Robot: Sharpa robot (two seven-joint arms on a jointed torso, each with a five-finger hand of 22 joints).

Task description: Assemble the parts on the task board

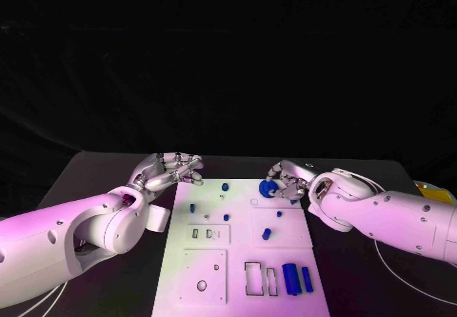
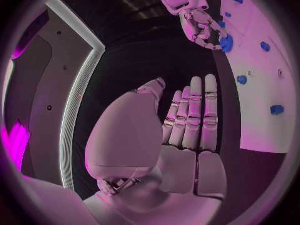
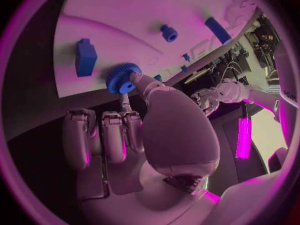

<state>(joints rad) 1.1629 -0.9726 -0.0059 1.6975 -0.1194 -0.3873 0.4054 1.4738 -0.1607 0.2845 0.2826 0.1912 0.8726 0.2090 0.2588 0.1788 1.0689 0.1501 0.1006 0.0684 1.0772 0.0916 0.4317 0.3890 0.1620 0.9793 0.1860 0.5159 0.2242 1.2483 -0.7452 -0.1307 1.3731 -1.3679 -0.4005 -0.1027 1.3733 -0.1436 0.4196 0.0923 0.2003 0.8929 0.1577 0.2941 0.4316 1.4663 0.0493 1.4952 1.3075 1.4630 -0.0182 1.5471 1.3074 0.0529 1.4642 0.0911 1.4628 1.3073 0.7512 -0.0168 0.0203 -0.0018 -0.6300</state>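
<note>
- Blue and hard-looking, two long rectangular bars (image 1: 296,279) lie side by side at the near end of the task board (image 1: 191,290), about 5 o'clock from its middle, just beside empty rectangular cut-outs.
- White and matte, the board is a flat plate with raised square sub-panels, small slots and round holes; its smooth face gives a sliding part little to catch on.
- A short blue peg (image 1: 267,233) stands near the board's centre, with smaller blue studs toward 10 o'clock of it.
- Toothed around its rim, the blue gear (image 1: 269,189) sits at the board's far right corner, roughly 1 o'clock from centre. The right hand (image 1: 290,179) pinches it between thumb and a fingertip, the other fingers curled beside it; the right wrist view shows the gear (image 3: 120,79) at the board's edge, next to a blocky blue piece (image 3: 85,58).
- To seat the gear well, I judge it should be kept level, its bore centred over its post, then lowered with a slight twist so nothing binds; a light pinch suits the ridged rim.
- Silver and jointed, the left hand (image 1: 172,170) hovers off the far left corner, about 11 o'clock, fingers loosely bent and holding nothing; it could steady the board's edge.
</note>
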